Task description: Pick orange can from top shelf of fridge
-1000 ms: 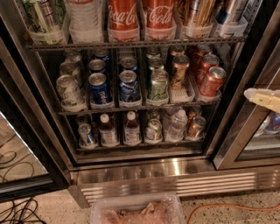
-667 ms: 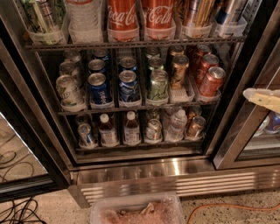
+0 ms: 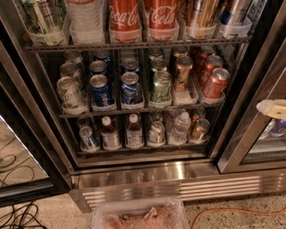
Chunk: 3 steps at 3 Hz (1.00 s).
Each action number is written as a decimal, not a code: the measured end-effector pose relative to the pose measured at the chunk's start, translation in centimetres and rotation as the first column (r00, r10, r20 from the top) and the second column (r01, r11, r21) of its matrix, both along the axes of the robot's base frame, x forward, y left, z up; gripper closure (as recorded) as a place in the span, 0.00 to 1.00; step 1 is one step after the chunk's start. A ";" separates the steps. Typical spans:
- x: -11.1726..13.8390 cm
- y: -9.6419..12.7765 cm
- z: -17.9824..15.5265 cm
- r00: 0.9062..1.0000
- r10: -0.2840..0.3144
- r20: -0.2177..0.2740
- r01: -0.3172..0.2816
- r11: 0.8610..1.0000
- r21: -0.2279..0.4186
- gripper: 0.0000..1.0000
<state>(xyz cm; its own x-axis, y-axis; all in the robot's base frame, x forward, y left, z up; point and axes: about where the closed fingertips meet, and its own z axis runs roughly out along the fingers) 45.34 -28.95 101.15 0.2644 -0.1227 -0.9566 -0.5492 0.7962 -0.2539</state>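
Note:
The fridge (image 3: 147, 176) stands open in front of me, with a steel frame and a dark interior. Its top shelf (image 3: 134, 45) is a wire rack fronted by clear trays, running along the top of the camera view. On it the orange can (image 3: 201, 12) shines copper-gold, just right of two red Coca-Cola cans (image 3: 161, 15); its lid is cut off by the frame's top edge. My gripper (image 3: 271, 108) shows only as a pale tip at the right edge, well below and to the right of the orange can, outside the shelves.
The middle rack holds blue Pepsi cans (image 3: 102, 89), green cans, a brown-copper can (image 3: 183, 71) and red cans (image 3: 216, 82). Bottles (image 3: 133, 129) and cans fill the lowest rack. A glass door (image 3: 20, 156) hangs at the left. A plastic container (image 3: 138, 215) and cables (image 3: 232, 210) lie on the floor.

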 end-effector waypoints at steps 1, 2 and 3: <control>-2.5 1.3 -0.6 0.993 0.093 -0.068 -0.089 0.994 0.059 0.00; -2.5 1.3 -0.6 0.993 0.094 -0.068 -0.090 0.994 0.059 0.00; -1.4 2.6 -0.8 0.978 0.171 -0.116 -0.166 0.985 0.049 0.00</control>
